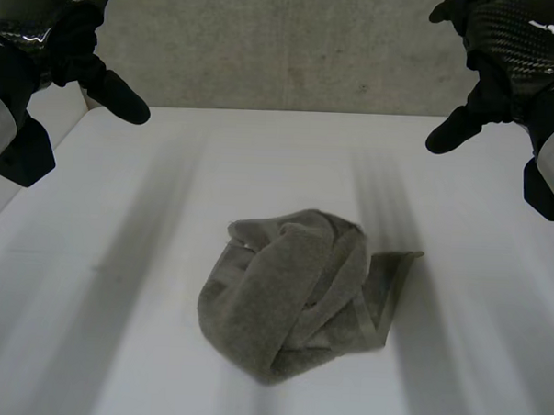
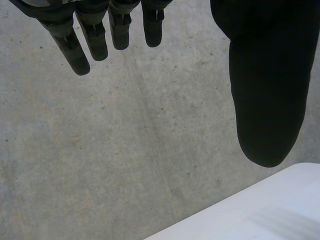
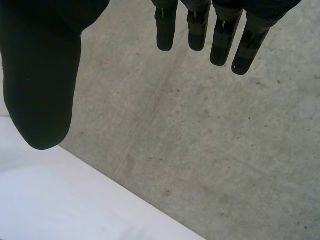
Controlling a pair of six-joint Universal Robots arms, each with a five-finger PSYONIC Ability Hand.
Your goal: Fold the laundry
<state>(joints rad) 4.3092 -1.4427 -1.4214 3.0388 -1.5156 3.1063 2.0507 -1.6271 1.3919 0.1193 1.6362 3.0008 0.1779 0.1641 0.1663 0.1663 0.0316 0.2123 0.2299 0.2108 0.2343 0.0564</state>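
A grey towel lies crumpled in a heap on the white table, a little right of the middle. My left hand hangs high above the table's far left corner, well away from the towel. In the left wrist view its fingers are straight and its thumb is spread, holding nothing. Over the far right corner my right hand is raised the same way. Its fingers are straight and its thumb stands apart, with nothing between them.
A grey concrete wall lies beyond the table's far edge. The table's far corners show under each hand. Bare tabletop surrounds the towel on every side.
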